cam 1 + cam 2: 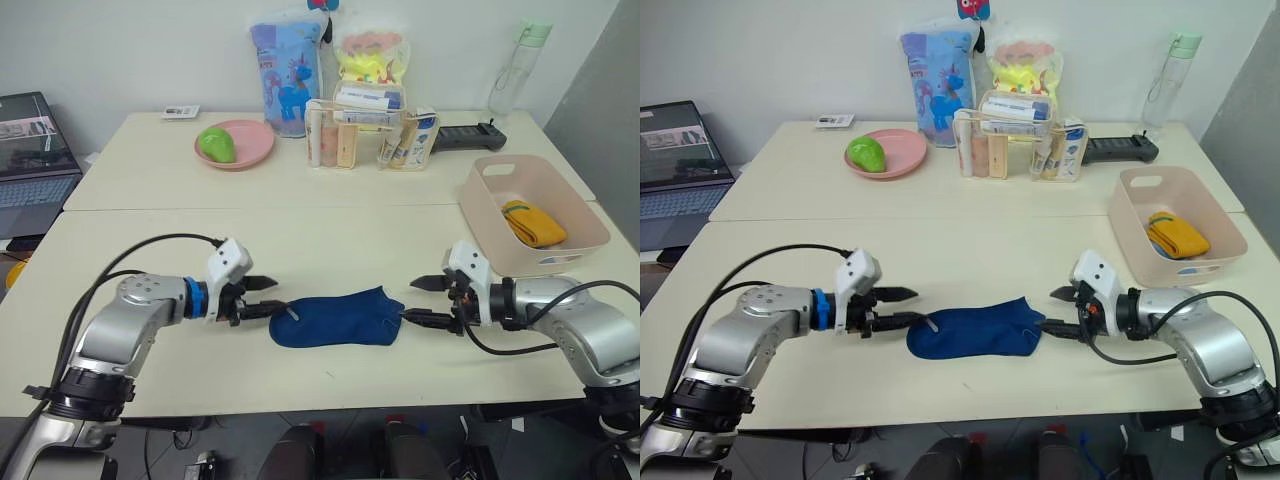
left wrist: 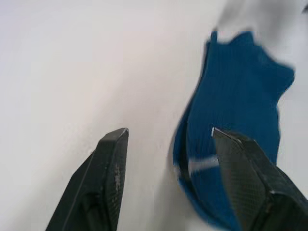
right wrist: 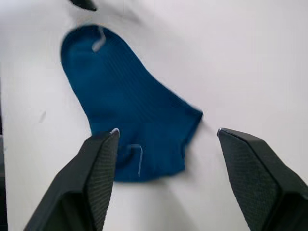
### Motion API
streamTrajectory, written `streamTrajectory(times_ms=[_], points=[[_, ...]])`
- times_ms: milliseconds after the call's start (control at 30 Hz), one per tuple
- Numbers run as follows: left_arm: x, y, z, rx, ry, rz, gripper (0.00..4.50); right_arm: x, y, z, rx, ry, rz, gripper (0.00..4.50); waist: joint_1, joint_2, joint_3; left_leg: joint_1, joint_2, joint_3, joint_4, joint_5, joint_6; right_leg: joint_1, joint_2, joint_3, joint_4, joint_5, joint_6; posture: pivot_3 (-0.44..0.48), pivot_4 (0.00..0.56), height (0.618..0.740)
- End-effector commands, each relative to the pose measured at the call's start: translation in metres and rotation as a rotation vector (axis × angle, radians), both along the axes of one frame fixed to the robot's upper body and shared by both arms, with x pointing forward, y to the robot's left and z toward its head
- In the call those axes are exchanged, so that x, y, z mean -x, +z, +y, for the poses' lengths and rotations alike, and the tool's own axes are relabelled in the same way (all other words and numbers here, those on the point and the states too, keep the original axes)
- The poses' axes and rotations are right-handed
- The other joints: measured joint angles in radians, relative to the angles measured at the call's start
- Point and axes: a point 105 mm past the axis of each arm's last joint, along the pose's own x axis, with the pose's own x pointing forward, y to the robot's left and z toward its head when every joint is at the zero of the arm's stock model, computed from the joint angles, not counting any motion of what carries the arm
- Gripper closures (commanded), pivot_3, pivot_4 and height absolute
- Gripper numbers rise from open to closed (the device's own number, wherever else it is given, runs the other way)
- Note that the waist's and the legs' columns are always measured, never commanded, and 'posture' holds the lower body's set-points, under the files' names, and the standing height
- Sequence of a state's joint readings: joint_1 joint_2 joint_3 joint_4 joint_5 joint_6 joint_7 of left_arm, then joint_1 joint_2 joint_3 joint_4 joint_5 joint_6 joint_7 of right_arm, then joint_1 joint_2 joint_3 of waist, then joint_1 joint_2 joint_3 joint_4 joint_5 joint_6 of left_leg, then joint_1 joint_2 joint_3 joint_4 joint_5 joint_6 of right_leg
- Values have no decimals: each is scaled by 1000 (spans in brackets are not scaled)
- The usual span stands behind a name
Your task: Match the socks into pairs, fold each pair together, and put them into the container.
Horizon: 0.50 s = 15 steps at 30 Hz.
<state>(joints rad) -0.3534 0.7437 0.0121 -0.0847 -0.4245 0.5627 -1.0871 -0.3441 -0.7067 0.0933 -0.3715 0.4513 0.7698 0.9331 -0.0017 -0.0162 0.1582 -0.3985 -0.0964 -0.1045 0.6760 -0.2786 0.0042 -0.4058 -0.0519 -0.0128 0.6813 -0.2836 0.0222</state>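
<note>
— Reading the worktop [image 1: 150, 240] from our left: our left gripper [image 1: 268, 297] sits at one end of the navy sock [image 1: 338, 319], jaws apart, one finger over the toe end and the other on bare surface beside it; would we call that a grip?

— Not yet; in the left wrist view the jaws stand open astride the toe edge and nothing is pinched; the sock lies flat near the front edge, its long axis running across from left to right, so each end points straight at one of our grippers.

— And whether it is one sock or a stacked navy pair?

— We cannot tell; it looks like a single outline, though two could lie one on the other.

— Further right, then?

— Our right gripper [image 1: 425, 301] faces the cuff end, jaws apart as well, one finger at the sock's corner and the other clear of it; both arms are about equally near, each to its own end; we judge the fold turns on bringing one end along that axis onto the other.

— And the goal?

— The container [image 1: 481, 205] stands at the far right, well apart from the sock, nearer our right arm; a folded mustard yellow pair [image 1: 535, 223] already lies inside.
</note>
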Motion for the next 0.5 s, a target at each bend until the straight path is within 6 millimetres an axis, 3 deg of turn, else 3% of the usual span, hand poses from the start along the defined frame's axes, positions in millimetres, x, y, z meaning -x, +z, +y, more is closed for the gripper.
streamTrajectory(times_ms=[33,100,200,367,433,500], points=[[-1,23,-11,40,-27,-107,1691,-3,18,15,-45,30,-111,1031,0,0,0,0,0,0,0,0,0,0,0,0,0,0,0,0,150,740],[3,24,-24,38,-71,-145,2078,-6,10,31,-24,73,-167,1004,0,0,0,0,0,0,0,0,0,0,0,0,0,0,0,0,150,740],[12,17,-40,30,-131,-164,2951,-12,-2,53,-18,100,-220,1962,-1,0,0,0,0,0,0,0,0,0,0,0,0,0,0,0,150,740],[24,-4,-54,2,-168,-165,4497,-20,-23,64,2,109,-247,3730,-1,0,0,0,0,1,0,0,0,0,0,1,0,0,0,0,150,740],[24,-24,-54,-53,-149,-176,4500,-24,-38,61,25,80,-233,4454,-1,0,0,0,0,0,0,0,0,0,0,0,0,0,0,0,150,740],[24,-43,-50,-105,-131,-174,4500,-27,-51,55,53,54,-224,4454,0,0,0,1,-1,1,0,0,0,0,0,1,0,0,0,0,150,740]])
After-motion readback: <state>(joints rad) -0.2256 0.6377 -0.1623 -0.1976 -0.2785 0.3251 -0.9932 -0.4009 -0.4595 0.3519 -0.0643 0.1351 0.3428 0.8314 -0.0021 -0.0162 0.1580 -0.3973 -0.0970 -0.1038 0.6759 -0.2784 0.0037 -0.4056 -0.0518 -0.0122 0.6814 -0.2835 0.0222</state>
